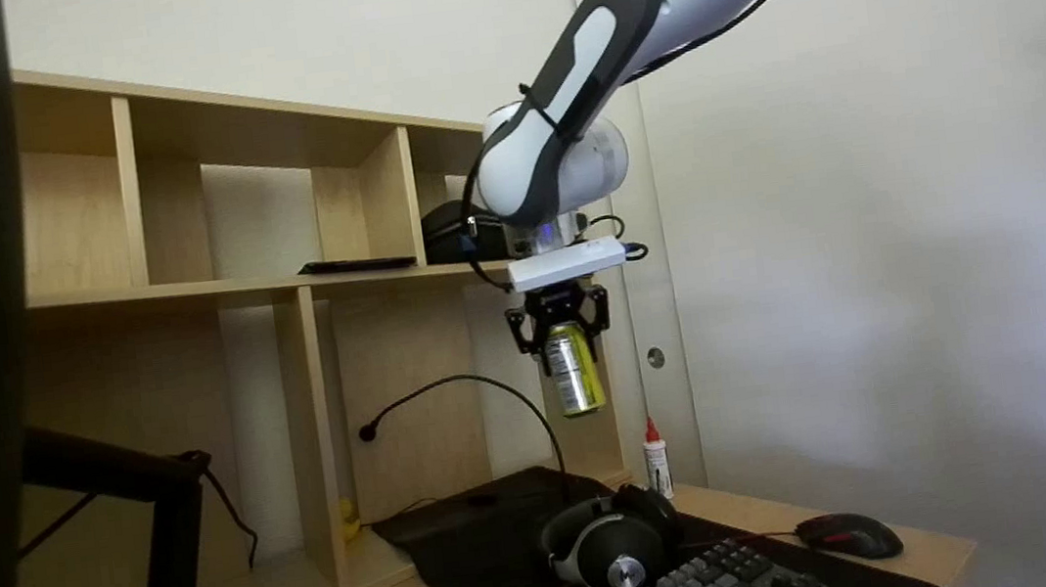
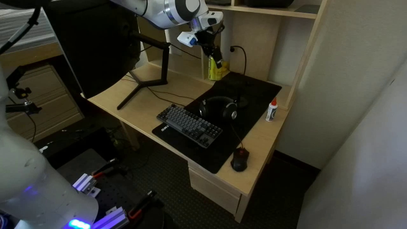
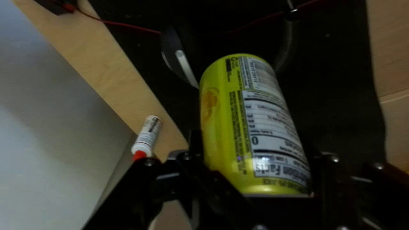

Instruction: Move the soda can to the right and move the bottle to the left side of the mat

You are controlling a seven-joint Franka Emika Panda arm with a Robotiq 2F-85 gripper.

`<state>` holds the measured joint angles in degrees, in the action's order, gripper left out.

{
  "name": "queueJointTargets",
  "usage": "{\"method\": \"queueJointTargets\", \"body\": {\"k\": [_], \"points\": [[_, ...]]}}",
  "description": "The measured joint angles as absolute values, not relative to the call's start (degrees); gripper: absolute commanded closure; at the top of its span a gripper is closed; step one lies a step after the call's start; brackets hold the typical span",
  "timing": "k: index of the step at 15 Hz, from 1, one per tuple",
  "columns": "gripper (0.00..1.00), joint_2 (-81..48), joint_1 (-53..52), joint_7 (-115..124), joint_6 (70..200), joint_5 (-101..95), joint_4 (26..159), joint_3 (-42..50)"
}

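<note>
Yellow-green and thin-walled by my guess, the soda can [image 3: 220,127] hangs slightly tilted above the mat [image 2: 246,114], clamped by its upper half in my claw [image 1: 571,362]. I expect stiffness end to end but easy denting at the sides, and slick paint; whether it is full or drained I cannot tell, so a modest squeeze seems wise, and the straight wall below the rim looks the place to hold. The wrist view gives me the printed label [image 3: 271,127] up close yet little sense of height; in an exterior view I see open air between the can's base and the headphones [image 1: 612,554] below. The keyboard [image 2: 189,125], missing from the wrist view, appears whole in an exterior view, where the bottle [image 2: 271,111] stands upright on bare desk [image 2: 259,140] just beside the mat.
</note>
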<state>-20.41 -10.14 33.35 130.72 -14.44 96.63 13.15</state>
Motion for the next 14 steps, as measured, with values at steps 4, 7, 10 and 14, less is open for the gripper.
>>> {"method": "queueJointTargets", "body": {"k": [4,7,10,14], "points": [[0.32,-15.3,-5.0,38.8,137.4,-17.3,107.3,15.7],[0.57,-14.3,-3.4,38.9,139.6,-17.3,109.9,15.7],[0.57,-14.9,-3.0,41.2,139.6,-17.6,109.4,15.7],[0.57,-20.6,-0.7,51.7,139.8,-17.4,105.1,17.3]]}}
